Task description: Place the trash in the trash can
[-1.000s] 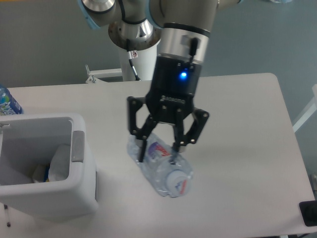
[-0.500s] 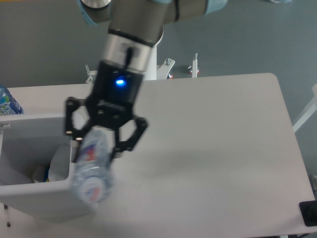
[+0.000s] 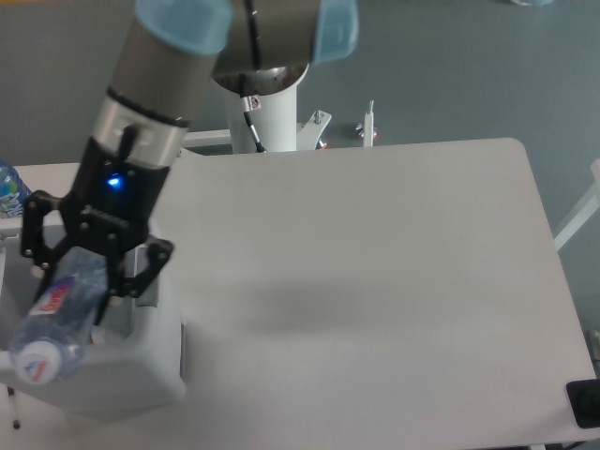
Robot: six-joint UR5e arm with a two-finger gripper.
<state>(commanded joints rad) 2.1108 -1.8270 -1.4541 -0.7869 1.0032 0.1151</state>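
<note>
Now the flattened clear bottle point(image 3: 58, 314) hangs tilted in the air over the white trash can point(image 3: 141, 375), cap end low toward the front left, red lettering on its label visible. Jaws of the gripper point(image 3: 82, 279) are clamped on the bottle's upper part, black fingers on both sides. Blue light glows on the gripper body. The arm point(image 3: 164, 70) slants down from upper centre. Trash can sits at left edge of the white tabletop point(image 3: 375, 281). A blue-labelled bottle point(image 3: 9, 190) peeks in at far left. Wrapper scrap not visible.
</note>
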